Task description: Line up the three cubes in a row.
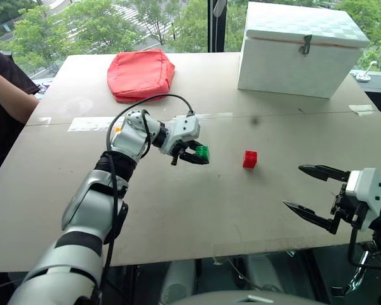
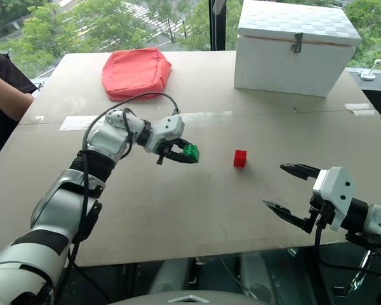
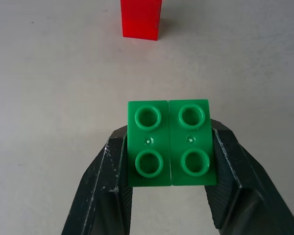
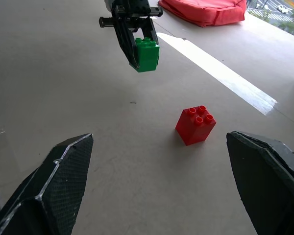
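Placement of the small green studded plastic brick [image 1: 202, 152] is the step we judge to be in hand. Our left tool [image 1: 197, 154] grips this brick by two opposite sides, fingers [image 3: 100, 196] closed narrow on it, and carries it clear of the grey bench [image 1: 178, 222]; the right wrist view shows it hanging above the surface, tilted, with its studs turned mostly up. The small red studded plastic brick [image 1: 249, 159] stands upright on the bench, near the green one and on its right, apart from it. We do not place the yellow brick here.

To do this step well, we would treat the red brick as the anchor of the row. The wrist should be turned until the green brick's base is level with the bench before lowering, since a tilted release could let it topple or roll off line. We would set it down just beside the red brick, faces parallel, leaving a small gap so that the outer finger does not nudge the red one. Opening should come only once the base rests flat.

Our right tool [image 1: 316, 194] hovers over the near right edge of the bench, jaws spread wide and empty, well apart from both bricks. The red fabric cushion [image 1: 140, 74] and white latched box [image 1: 300, 47] lie at the far side, out of the way.
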